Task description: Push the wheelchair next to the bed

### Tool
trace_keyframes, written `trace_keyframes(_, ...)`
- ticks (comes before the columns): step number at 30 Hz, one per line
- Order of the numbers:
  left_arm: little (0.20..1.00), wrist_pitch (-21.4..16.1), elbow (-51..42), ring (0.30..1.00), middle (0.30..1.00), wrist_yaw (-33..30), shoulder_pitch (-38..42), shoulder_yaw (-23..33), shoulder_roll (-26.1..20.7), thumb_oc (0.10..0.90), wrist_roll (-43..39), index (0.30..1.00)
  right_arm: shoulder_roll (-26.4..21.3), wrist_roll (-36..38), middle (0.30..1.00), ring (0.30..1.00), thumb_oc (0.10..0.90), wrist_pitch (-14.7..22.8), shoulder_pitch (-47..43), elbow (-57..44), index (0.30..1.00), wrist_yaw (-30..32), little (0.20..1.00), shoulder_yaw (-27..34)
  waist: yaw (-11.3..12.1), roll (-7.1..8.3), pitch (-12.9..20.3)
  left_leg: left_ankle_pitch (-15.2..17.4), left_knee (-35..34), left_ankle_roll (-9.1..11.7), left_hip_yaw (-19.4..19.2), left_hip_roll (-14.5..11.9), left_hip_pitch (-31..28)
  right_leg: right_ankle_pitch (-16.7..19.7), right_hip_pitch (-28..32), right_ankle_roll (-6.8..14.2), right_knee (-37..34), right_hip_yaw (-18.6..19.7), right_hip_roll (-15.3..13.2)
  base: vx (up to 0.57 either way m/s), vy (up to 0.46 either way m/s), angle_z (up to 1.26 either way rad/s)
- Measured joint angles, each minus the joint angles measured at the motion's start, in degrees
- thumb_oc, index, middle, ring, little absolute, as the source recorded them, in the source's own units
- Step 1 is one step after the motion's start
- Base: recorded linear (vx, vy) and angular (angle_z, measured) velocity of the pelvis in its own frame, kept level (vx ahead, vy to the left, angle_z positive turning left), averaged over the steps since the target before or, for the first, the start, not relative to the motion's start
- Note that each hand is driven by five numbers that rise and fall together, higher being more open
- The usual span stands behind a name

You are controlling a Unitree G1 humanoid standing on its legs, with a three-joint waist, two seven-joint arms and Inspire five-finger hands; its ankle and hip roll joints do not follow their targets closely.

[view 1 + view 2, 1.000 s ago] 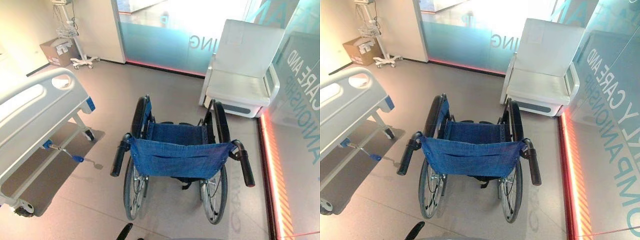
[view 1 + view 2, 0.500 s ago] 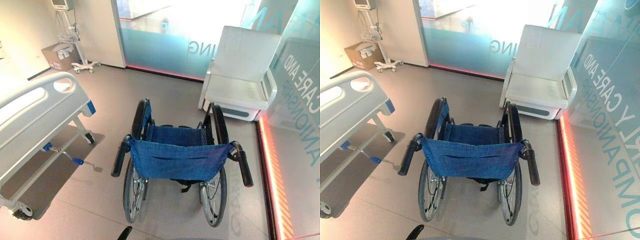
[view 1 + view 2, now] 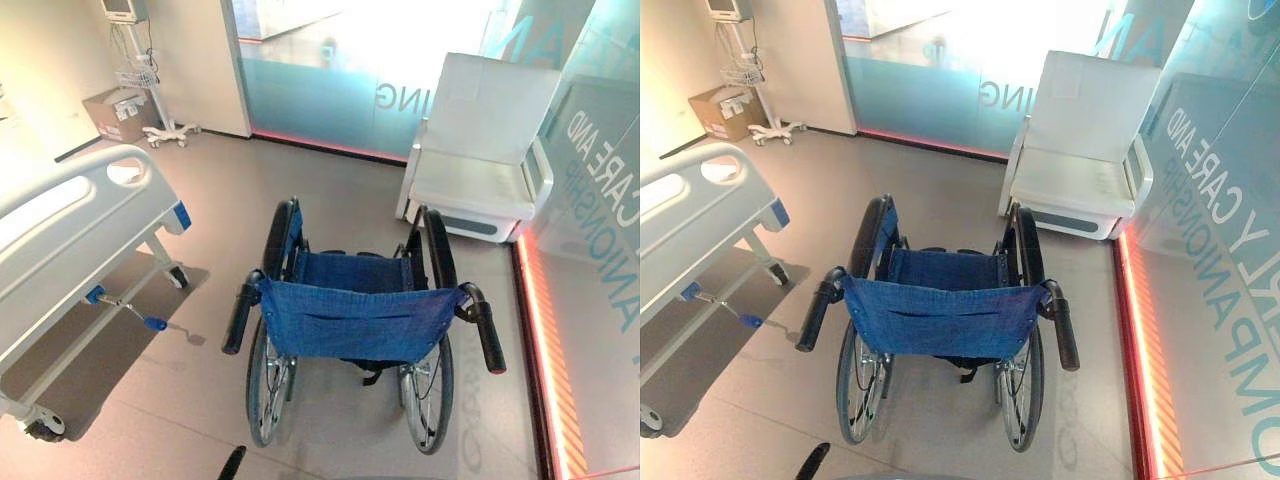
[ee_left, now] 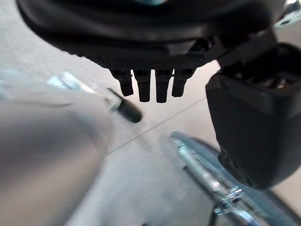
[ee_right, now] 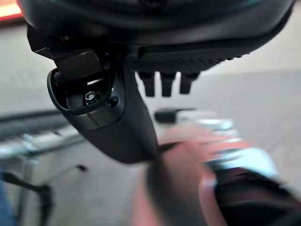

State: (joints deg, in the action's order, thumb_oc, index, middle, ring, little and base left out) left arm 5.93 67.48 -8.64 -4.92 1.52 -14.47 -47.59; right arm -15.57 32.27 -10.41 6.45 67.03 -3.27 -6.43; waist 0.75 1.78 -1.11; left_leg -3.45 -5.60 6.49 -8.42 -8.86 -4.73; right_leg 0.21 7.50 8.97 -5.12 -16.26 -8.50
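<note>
A wheelchair [image 3: 355,320] with a blue cloth back stands in the middle of the floor, its back towards me. Its black push handles stick out at the left [image 3: 238,318] and right [image 3: 490,338]. The white hospital bed [image 3: 70,230] stands to the left, a gap of floor apart from the chair. A dark tip of my left hand [image 3: 232,462] shows low in front of the chair, short of the left handle. In the wrist views my left hand [image 4: 141,28] and right hand [image 5: 164,28] hold nothing, fingers relaxed. A chair wheel [image 4: 221,188] shows past the left hand.
A white armchair [image 3: 485,150] stands behind the wheelchair at the right. A glass wall with a red floor strip [image 3: 545,330] runs along the right side. A cardboard box [image 3: 118,110] and a wheeled monitor stand [image 3: 150,90] are at the back left.
The camera has tilted a little, so the whole picture shifted. The dark tip of my left hand has slid slightly left at the bottom edge. The wheelchair and bed have not moved.
</note>
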Motion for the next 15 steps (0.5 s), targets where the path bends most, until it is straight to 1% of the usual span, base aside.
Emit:
trace_keyframes(1, 0.9, -0.2, -1.4, 0.9, 0.9, 0.0, -0.3, 1.1, -0.7, 0.8, 0.0, 0.9, -0.2, 0.8, 0.9, 0.9, 0.8, 0.4, 0.0, -1.0, 0.9, 0.0, 0.9, 1.7, 0.0, -0.14, 0.0, 0.1, 0.0, -0.2, 0.0, 0.0, 0.0, 0.0, 0.0, 0.0, 0.0, 0.0, 0.0, 0.0, 0.0, 0.0)
trace_keyframes(4, 0.9, -0.7, -6.0, 0.9, 0.9, 0.0, -1.6, 2.6, -2.7, 0.8, 0.0, 0.9, -0.9, 3.4, 0.9, 0.9, 0.8, 1.9, 0.4, -4.7, 0.9, 0.1, 0.9, 4.2, 0.0, -0.39, -0.1, 0.1, 0.0, -0.2, -0.2, 0.0, 0.1, 0.0, -0.1, 0.0, -0.1, 0.1, 0.0, 0.0, 0.0, 0.0)
trace_keyframes(5, 0.9, -0.7, -9.6, 0.9, 0.9, -0.1, -2.5, 4.7, -3.7, 0.8, -0.5, 0.9, -1.7, 4.5, 0.9, 0.9, 0.8, 2.1, 1.4, -8.9, 0.9, 0.4, 0.9, 6.2, 0.0, -0.46, -0.2, 0.1, 0.0, -0.1, -0.2, 0.0, 0.3, 0.0, -0.4, 0.0, -0.1, 0.1, 0.0, 0.0, 0.0, 0.0)
trace_keyframes(8, 0.9, -1.4, -15.2, 0.9, 0.9, -0.4, -3.6, 8.0, -5.6, 0.8, -2.0, 0.9, -3.8, 4.9, 0.9, 0.9, 0.8, 3.8, 1.9, -14.6, 0.9, 1.8, 0.9, 8.5, 0.0, -0.46, -0.5, 0.0, 0.0, 0.0, -0.2, 0.0, 0.5, 0.3, -0.9, 0.5, 0.0, 0.1, 0.0, 0.0, 0.0, 0.0)
trace_keyframes(10, 0.9, -1.4, -21.0, 0.9, 0.9, -0.9, -4.8, 11.6, -6.5, 0.8, -4.9, 0.9, -5.0, 6.7, 0.9, 0.9, 0.8, 4.4, 3.2, -21.4, 0.9, 4.8, 0.9, 11.9, 0.0, -0.25, -1.3, 0.0, 0.0, 0.0, -0.1, 0.1, 0.5, 0.3, -0.9, 0.5, 0.0, 0.1, 0.0, 0.0, 0.0, 0.0)
trace_keyframes(11, 0.9, -1.9, -22.3, 0.9, 0.9, -0.9, -5.0, 12.7, -6.7, 0.8, -5.2, 0.9, -5.2, 6.7, 0.9, 0.9, 0.8, 5.0, 3.2, -22.9, 0.9, 5.7, 0.9, 12.9, 0.0, -0.17, -1.7, 0.0, 0.0, 0.0, -0.1, 0.1, 0.5, 0.4, -0.8, 0.6, 0.0, 0.1, 0.0, 0.0, 0.0, 0.0)
trace_keyframes(13, 0.9, -2.4, -26.1, 0.9, 0.9, -1.3, -5.3, 14.8, -7.5, 0.8, -6.6, 0.9, -6.5, 6.9, 0.9, 0.9, 0.8, 5.6, 3.4, -28.6, 0.9, 10.6, 0.9, 14.6, 0.0, 0.09, -2.4, 0.0, 0.0, 0.0, -0.1, 0.1, 0.5, 0.4, -0.9, 0.6, 0.0, 0.1, 0.0, 0.0, 0.0, 0.0)
trace_keyframes(15, 0.9, -2.4, -32.5, 0.9, 0.9, -1.7, -6.1, 15.9, -8.9, 0.8, -8.1, 0.9, -6.5, 6.9, 0.9, 0.9, 0.8, 7.4, 3.0, -35.1, 0.9, 18.3, 0.9, 19.2, 0.0, 0.33, -3.4, -0.1, 0.0, 0.0, -0.1, 0.1, 0.6, 0.4, -0.9, 0.5, 0.0, 0.1, 0.0, 0.0, 0.0, 0.0)
